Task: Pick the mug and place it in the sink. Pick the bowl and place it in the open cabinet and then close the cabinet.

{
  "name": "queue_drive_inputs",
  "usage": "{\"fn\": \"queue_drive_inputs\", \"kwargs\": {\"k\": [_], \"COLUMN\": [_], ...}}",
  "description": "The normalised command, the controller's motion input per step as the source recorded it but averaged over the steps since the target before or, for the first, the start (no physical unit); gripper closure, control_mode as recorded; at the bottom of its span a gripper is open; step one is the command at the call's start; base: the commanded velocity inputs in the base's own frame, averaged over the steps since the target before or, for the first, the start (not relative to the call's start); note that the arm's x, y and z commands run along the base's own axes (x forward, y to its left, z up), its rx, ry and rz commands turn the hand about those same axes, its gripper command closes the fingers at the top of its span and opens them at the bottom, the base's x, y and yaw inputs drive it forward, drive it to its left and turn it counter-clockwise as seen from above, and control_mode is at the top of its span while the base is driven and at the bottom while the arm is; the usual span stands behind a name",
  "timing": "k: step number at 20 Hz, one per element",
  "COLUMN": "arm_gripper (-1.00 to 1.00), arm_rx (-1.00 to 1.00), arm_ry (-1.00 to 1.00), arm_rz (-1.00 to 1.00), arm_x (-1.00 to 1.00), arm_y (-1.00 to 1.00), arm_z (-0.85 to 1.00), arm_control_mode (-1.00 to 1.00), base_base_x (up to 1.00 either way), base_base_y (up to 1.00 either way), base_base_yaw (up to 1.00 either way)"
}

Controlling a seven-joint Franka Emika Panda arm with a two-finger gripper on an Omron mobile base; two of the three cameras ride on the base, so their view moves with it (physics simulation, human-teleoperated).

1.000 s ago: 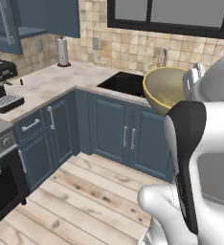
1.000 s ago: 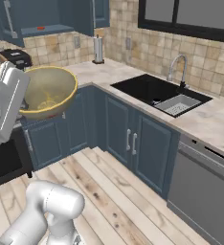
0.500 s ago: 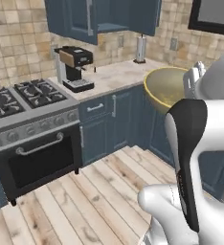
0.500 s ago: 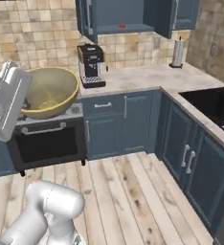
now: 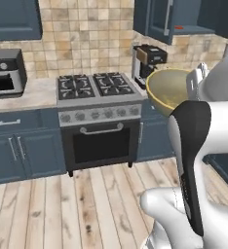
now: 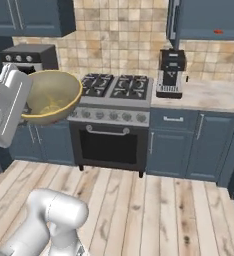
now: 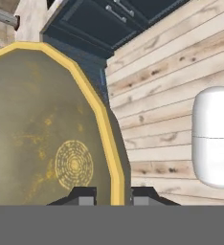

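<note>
Olive-tan, glossy inside, the wide round bowl [image 7: 47, 139] rides in the air above the wooden floor, its rim pinched between the fingers of the hand [image 7: 113, 194]. The open slate-blue wall cabinet [image 5: 170, 19] lies up and ahead, over the counter's coffee-machine corner.

Even, soft rendered light, faint shadows, slightly blurry, no glare.

No lettering, brand or number can be read anywhere in this kitchen. The coffee machine [image 6: 171, 73], the stove [image 6: 114, 120] and the cabinet fronts carry no legible marks.
</note>
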Motion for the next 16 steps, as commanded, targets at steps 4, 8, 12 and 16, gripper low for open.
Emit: {"fn": "queue_drive_inputs", "kwargs": {"k": [4, 8, 12, 16], "arm_gripper": [1.0, 1.0, 1.0, 1.0], "arm_rx": [0.0, 0.0, 0.0, 0.0], "arm_ry": [0.0, 0.0, 0.0, 0.0], "arm_rz": [0.0, 0.0, 0.0, 0.0], "arm_x": [0.0, 0.0, 0.0, 0.0], "arm_y": [0.0, 0.0, 0.0, 0.0], "arm_z": [0.0, 0.0, 0.0, 0.0], "arm_control_mode": [1.0, 1.0, 1.0, 1.0], "base_base_x": [-0.02, 0.02, 0.07, 0.0], "base_base_y": [-0.48, -0.79, -0.89, -1.0], "base_base_yaw": [0.48, 0.2, 0.03, 0.0]}}
